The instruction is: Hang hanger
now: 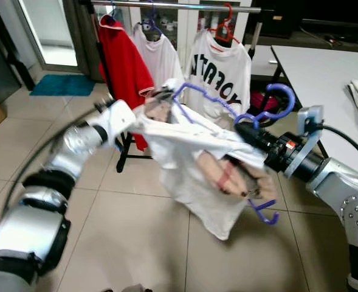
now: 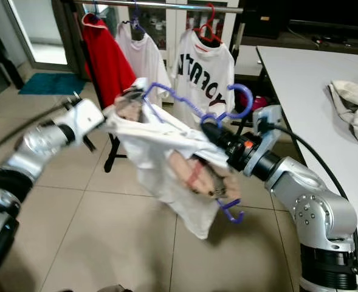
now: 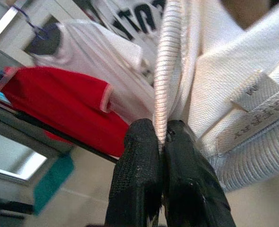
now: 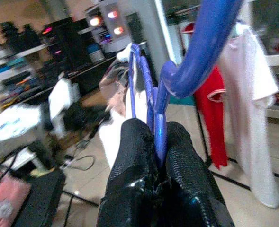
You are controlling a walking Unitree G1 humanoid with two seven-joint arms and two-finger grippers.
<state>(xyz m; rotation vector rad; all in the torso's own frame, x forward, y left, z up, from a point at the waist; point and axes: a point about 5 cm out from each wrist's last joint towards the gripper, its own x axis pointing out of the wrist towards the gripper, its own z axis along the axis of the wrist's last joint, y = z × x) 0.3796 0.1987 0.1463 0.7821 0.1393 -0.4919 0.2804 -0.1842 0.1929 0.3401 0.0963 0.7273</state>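
Right gripper (image 4: pixel 159 142) pinched on blue hanger (image 1: pixel 227 109) just under its hook; left gripper (image 3: pixel 162 137) clamped on white shirt (image 1: pixel 194 146) at the ribbed collar. Held between both arms, short of the rail (image 1: pixel 166 5) beyond. Probably light: stiff hanger, limp cloth, best held at the neck.

Rail gaps vs. blockers

I see the clothes rail (image 1: pixel 172 5) carrying a red shirt (image 1: pixel 123 61), a plain white shirt (image 1: pixel 160 56) and a lettered white shirt (image 1: pixel 220 76) on their hangers; open rail shows between the two white shirts. White table (image 1: pixel 324 79) crowds the right arm's side. The tiled floor (image 1: pixel 136 231) below is open.
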